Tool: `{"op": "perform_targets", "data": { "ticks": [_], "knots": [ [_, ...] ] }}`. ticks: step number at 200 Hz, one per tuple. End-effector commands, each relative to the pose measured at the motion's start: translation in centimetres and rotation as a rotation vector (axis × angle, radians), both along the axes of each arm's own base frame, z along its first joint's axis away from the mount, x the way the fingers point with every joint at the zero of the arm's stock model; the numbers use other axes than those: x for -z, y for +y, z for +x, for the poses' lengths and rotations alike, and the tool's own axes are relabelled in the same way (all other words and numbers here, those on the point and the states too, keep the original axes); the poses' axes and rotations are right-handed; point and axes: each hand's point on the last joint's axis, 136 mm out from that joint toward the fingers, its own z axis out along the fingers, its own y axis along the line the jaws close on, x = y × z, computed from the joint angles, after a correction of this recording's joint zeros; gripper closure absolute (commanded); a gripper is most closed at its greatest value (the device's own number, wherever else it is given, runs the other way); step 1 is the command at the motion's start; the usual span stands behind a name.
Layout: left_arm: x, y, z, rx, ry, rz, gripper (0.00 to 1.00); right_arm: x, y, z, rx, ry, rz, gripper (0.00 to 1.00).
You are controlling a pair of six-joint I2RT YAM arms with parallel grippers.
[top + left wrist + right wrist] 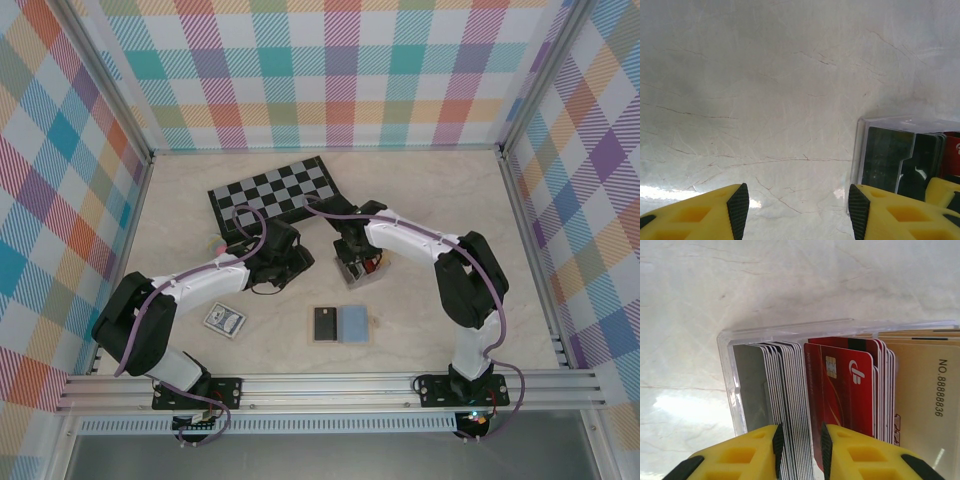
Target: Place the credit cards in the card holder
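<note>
At lower centre of the top view, a thin black plastic credit card (pixel 325 324) and a blue credit card (pixel 352 324) lie flat on the pale marbled table (pixel 450 200). Light, stiff and slick, they likely want one edge tipped up, then a pinch across the long sides. Farther back, mid-frame, the clear plastic card holder (pixel 358 270) stands full of upright cards; the right end effector (pixel 801 440) shows a slim gap over their edges, seemingly pinching nothing, and the left end effector (pixel 797 205) is spread wide, empty, just beside its wall.
</note>
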Motion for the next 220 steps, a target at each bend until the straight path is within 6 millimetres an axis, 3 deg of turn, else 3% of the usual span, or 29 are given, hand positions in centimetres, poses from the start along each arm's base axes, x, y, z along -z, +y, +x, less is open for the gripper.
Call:
{"op": "perform_targets", "data": {
  "ticks": [1, 53, 90, 134, 220],
  "knots": [
    [-0.7, 0.4, 0.5, -0.002, -0.011, 0.014, 0.43, -1.0, 2.2, -1.7, -0.021, 0.064, 0.101, 0.7],
    [-0.5, 0.3, 0.6, 0.0, -0.007, 0.0, 0.44, -3.5, 1.7, -1.2, -0.053, -0.034, 0.065, 0.66],
    [-0.2, -1.9, 2.5, 0.042, 0.022, -0.135, 0.44, -3.6, 1.6, -1.5, -0.073, -0.06, 0.097, 0.63],
    [0.3, -3.1, 4.0, 0.043, 0.048, -0.195, 0.44, -1.7, 2.2, -2.1, -0.112, -0.005, 0.1, 0.59],
    [0.8, -1.3, 3.1, -0.001, 0.063, -0.135, 0.43, 1.3, 1.3, -1.2, -0.158, -0.026, -0.093, 0.57]
  ]
}}
